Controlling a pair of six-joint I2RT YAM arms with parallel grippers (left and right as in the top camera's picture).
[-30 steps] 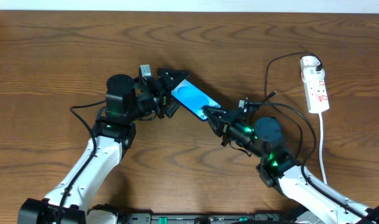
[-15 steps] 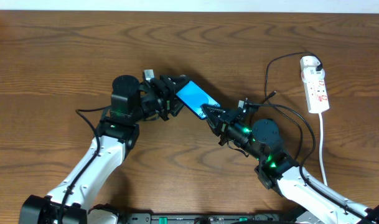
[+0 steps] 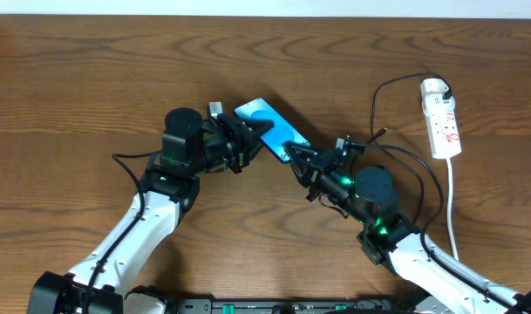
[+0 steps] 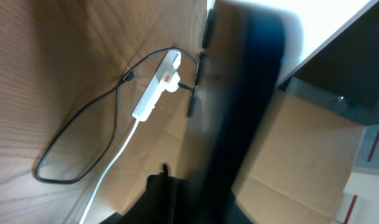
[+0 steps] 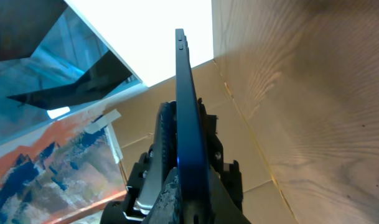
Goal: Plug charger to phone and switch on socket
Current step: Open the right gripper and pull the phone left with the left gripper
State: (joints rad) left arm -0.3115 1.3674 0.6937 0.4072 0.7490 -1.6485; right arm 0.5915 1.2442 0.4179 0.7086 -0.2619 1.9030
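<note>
One wooden table (image 3: 73,78) carries everything. On it I count two arms, one phone, one socket and one charger.

My left arm (image 3: 152,209) and right arm (image 3: 396,240) reach in from the near edge and meet at mid-table. The single phone (image 3: 267,128) sits between them, with its bright blue screen turned up to the overhead camera. My left jaws are closed on its left end. My right jaws are closed on its lower right end, and in my right wrist view the phone (image 5: 186,124) shows edge-on as a thin dark slab rising from between them. In my left wrist view only the phone is blurred, a dark band across it. Any text on the screen is too small to read.

The one socket (image 3: 443,122) is a white strip with red markings that I cannot read. It lies at the far right, well apart from the phone, with its white cord (image 3: 451,201) trailing towards me.

The one charger (image 3: 375,103) has its white plug (image 3: 433,86) at the socket's far end. Its black cable loops over the table, and the connector tip (image 3: 381,133) lies loose, apart from the phone.
</note>
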